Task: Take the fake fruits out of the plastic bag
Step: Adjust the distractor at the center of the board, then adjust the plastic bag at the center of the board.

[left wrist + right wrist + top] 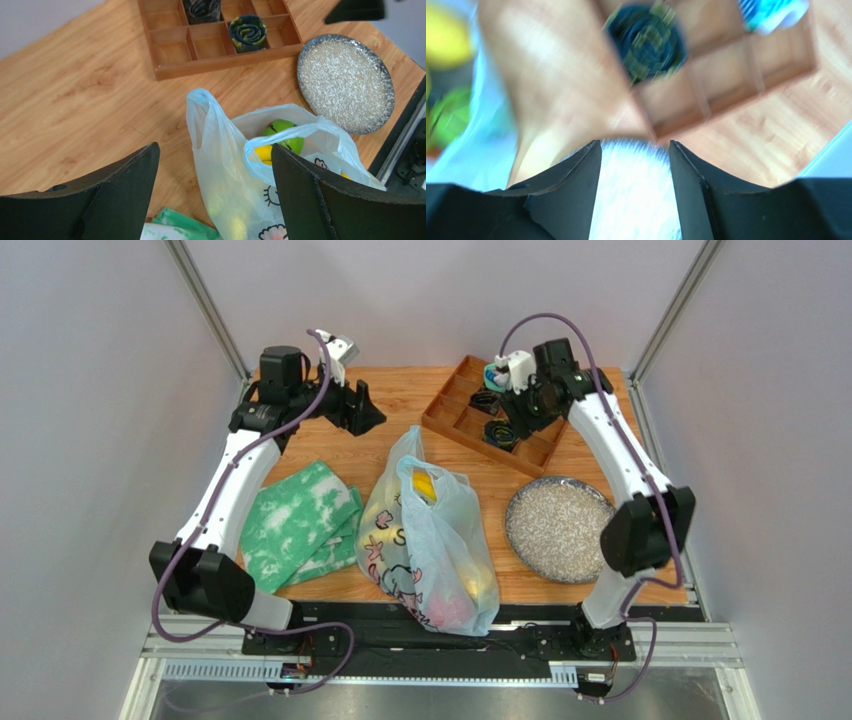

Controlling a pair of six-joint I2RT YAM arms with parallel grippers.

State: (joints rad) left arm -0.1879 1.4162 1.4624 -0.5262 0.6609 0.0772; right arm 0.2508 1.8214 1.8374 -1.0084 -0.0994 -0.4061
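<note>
The pale-blue plastic bag (pixel 430 540) with cartoon prints lies mid-table, mouth toward the far side. A yellow fruit (pixel 424 483) shows at its mouth; more yellow and pink shapes show through the film. In the left wrist view the bag (pixel 225 165) holds a green fruit (pixel 285 132) and a yellow fruit (pixel 262 152). My left gripper (pixel 365 410) is open and empty, raised above the far left of the table; it frames the bag's handles (pixel 214 147). My right gripper (pixel 512 425) is open and empty over the tray; its blurred view (pixel 635 145) shows the tray and the plate.
A wooden compartment tray (pixel 490 415) with dark rolled items (pixel 247 32) stands at the far right. A speckled plate (pixel 558 528) lies right of the bag. A green-and-white cloth (pixel 300 525) lies left of it. The table's near edge is under the bag's near end.
</note>
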